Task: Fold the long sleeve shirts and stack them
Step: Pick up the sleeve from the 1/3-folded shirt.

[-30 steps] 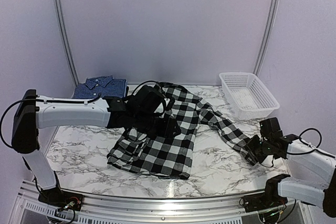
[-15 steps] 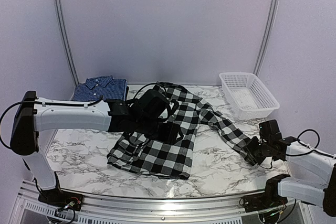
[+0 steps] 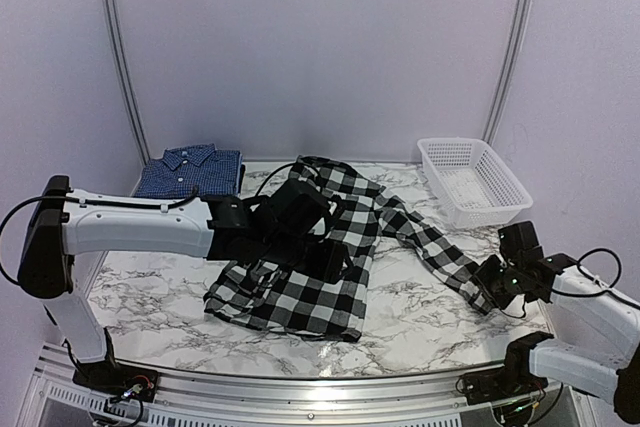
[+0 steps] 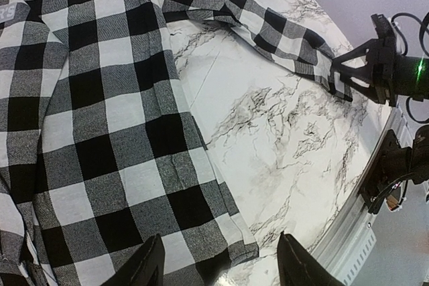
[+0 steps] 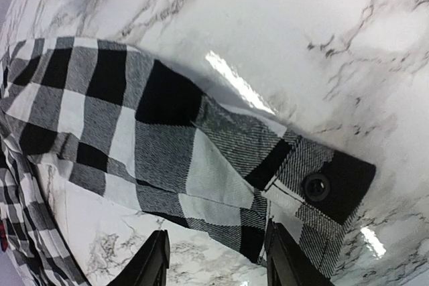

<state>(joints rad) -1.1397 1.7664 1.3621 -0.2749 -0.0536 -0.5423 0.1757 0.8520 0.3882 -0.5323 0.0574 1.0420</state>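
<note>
**Item 1.** Long-sleeve cloth shirt in large black-and-white checks (image 3: 290, 302). It lies opened out and somewhat rumpled at the middle of the white, grey-veined marble desk (image 3: 430, 317). One sleeve (image 3: 430, 242) stretches to the right, with its buttoned cuff (image 5: 322, 185) flat on the marble. The sleeve is probably laid this way so it can be carried back over the body for a fold. The shirt is not yet folded.

**Item 2.** Dark blue fine-checked collared shirt (image 3: 190, 169). It sits folded at the far left corner, well apart from item 1. It is probably the top of the stack.

**Item 3.** Left gripper (image 4: 222, 266). It is poised over the checked shirt's body near a lower hem corner, with fingers spread and nothing held. It is likely placed to pin or take the hem.

**Item 4.** Right gripper (image 5: 216, 256). It is at the cuff end, with fingers parted astride the cuff's edge and not clamped. Whether they touch the cloth cannot be told. It is positioned for taking the sleeve end.

**Item 5.** White plastic mesh basket (image 3: 490, 212). It stands at the far right, near the sleeve but apart from it. It appears to have no part in the fold.
</note>
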